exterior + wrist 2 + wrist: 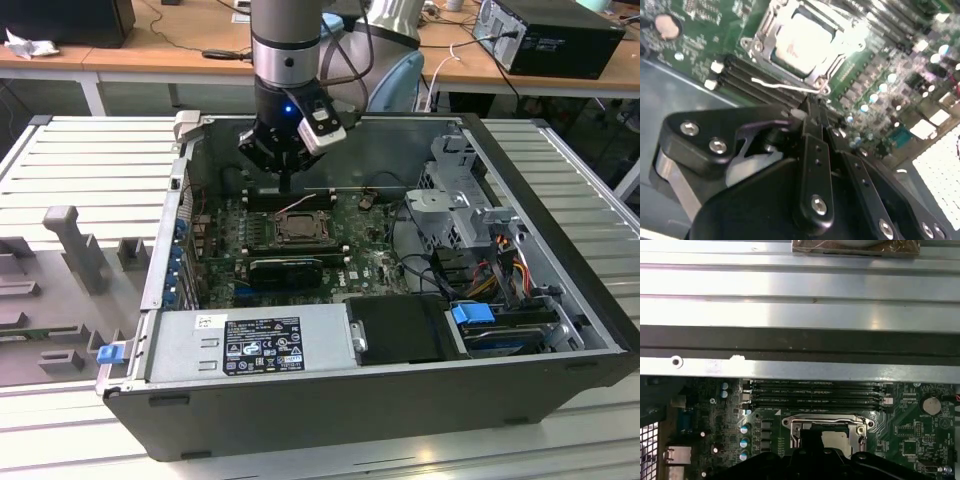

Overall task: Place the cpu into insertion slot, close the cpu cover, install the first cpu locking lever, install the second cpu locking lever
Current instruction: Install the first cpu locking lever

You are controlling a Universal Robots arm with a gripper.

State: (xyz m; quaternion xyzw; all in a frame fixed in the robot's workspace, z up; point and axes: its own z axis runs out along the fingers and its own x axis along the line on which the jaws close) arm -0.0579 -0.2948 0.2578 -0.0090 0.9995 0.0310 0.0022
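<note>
Gripper, fingers pressed together, tip beside the thin lever at frame centre; cpu seated under the cpu cover, upper centre; risk: tip slips off the springy wire.

Electronics lab: desks, open computer case

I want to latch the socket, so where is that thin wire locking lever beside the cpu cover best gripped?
Probably at the free end of the locking lever, coming from above. It is a thin bare rod along the edge of the cpu cover, raised off the green board, so the claw could pinch across it there.
</note>
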